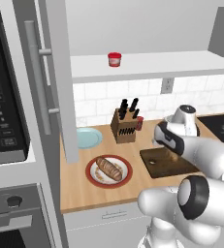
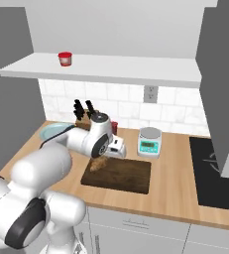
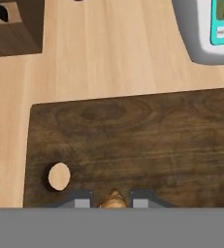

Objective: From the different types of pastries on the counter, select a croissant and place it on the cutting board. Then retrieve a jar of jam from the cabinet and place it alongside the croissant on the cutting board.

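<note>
My gripper (image 3: 112, 201) hangs low over the left end of the dark brown cutting board (image 3: 147, 140), shut on the golden-brown croissant (image 3: 114, 198), whose tip shows between the two fingertips. From the right base view the croissant (image 2: 99, 164) hangs under the gripper (image 2: 100, 158) at the cutting board's (image 2: 123, 176) left edge. The red jar of jam (image 1: 114, 59) stands on the white cabinet shelf (image 1: 147, 65), far above the hand. The brown scored loaf (image 1: 109, 168) lies on a red-rimmed plate (image 1: 95, 180) on the counter (image 1: 79, 189).
A knife block (image 1: 124, 126) and a light blue plate (image 1: 88, 138) stand behind the loaf. A kitchen scale (image 2: 148, 141) sits just beyond the board. The open cabinet door (image 1: 55, 77) with its bar handle juts out at left. A black cooktop (image 2: 217, 171) lies to the right.
</note>
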